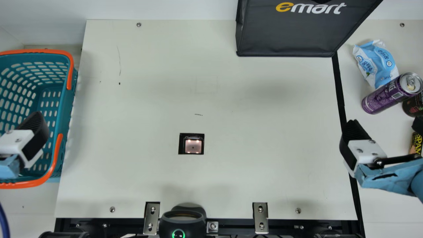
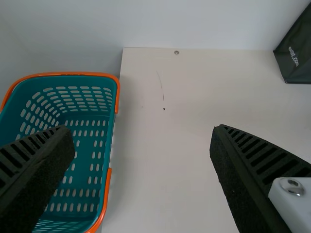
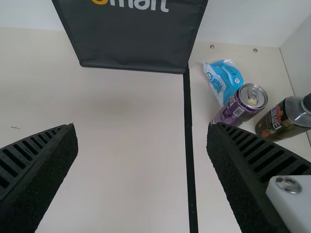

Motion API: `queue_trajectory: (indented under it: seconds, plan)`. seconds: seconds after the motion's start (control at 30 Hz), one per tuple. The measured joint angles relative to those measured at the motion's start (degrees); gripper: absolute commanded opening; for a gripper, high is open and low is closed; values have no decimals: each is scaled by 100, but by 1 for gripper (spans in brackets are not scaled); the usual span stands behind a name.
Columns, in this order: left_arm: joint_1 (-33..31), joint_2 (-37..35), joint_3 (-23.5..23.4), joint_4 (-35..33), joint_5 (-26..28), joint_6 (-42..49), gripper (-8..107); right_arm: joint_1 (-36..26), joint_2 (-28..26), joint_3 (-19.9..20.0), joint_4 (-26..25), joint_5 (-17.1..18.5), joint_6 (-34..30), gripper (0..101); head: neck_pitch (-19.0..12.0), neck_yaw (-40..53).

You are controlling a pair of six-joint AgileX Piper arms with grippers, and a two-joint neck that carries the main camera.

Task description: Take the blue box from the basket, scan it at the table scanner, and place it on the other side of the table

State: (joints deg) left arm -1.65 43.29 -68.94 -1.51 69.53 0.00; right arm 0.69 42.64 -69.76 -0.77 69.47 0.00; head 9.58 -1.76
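My left gripper (image 1: 34, 137) is over the near right part of the teal basket (image 1: 65, 109), at the table's left. In the left wrist view the gripper (image 2: 143, 133) is open with nothing between its fingers, and the basket (image 2: 111, 138) lies partly behind one finger; its visible inside holds no box. The table scanner (image 1: 193, 146) is a small lit window set in the table. My right gripper (image 1: 353, 142) is above the black line at the table's right. Its fingers stand wide apart in the right wrist view, the gripper (image 3: 142, 128) holding nothing.
A dark bag (image 1: 287, 33) stands at the back right. Beyond the black line lie a blue-and-white packet (image 1: 376, 64), a purple can (image 1: 383, 99), a dark bottle (image 3: 279, 121) and a yellow-labelled tin (image 1: 415, 143). A black device (image 1: 182, 224) sits at the near edge.
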Motion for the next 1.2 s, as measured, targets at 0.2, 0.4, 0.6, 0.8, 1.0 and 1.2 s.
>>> queue_trajectory:
  seconds: [0.2, 0.4, 0.6, 0.8, 1.0, 1.2]
  plan:
    - [0, 0, 0, 0, 0, 0, 90, 0, 0, 0, 0, 0, 0, 95, 0, 457]
    - [0, 0, 0, 0, 0, 0, 90, 0, 0, 0, 0, 0, 0, 95, 0, 1222]
    - [0, 0, 0, 0, 0, 0, 90, 0, 0, 0, 0, 0, 0, 95, 9, 1960]
    - [0, 0, 0, 0, 0, 0, 90, 0, 0, 0, 0, 0, 0, 95, 9, 1995]
    - [0, 0, 0, 0, 0, 0, 90, 0, 0, 0, 0, 0, 0, 95, 0, 1995]
    - [15, 8, 0, 11, -10, 0, 90, 0, 0, 0, 0, 0, 0, 95, 0, 1995]
